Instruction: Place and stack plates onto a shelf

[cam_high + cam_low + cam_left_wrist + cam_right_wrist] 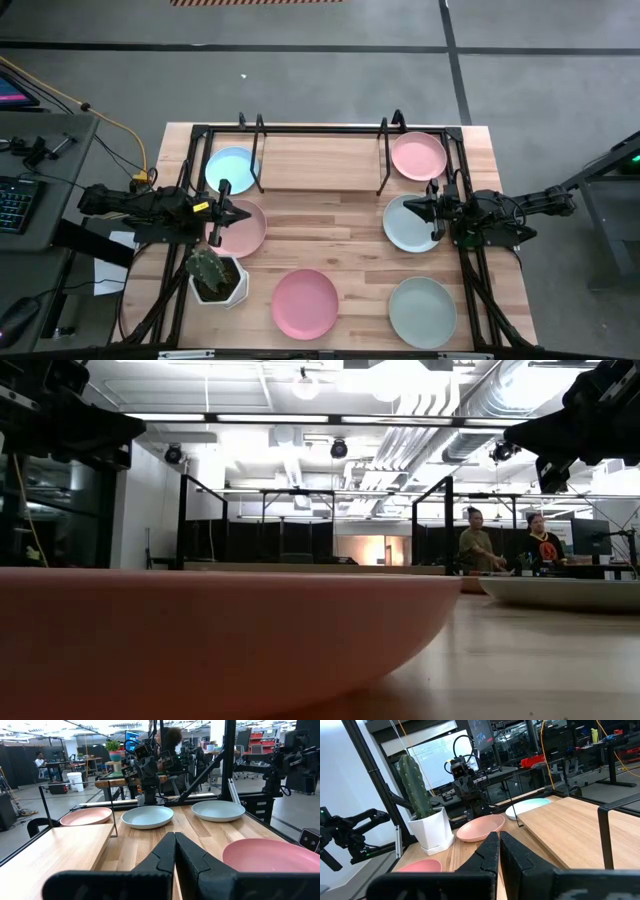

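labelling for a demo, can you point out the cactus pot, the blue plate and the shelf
cactus pot [226, 288], high view, white rim beside the cactus
blue plate [230, 168], high view, middle of the dish
shelf [320, 163], high view, bare middle of the plank

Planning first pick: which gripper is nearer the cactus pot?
Left. The left gripper sits shut just above the cactus pot, over a pink plate. The right gripper is shut across the table.

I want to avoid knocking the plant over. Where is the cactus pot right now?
In the high view, the white pot with a green cactus stands near the table's front left, just in front of the shut left gripper and left of a pink round plate.
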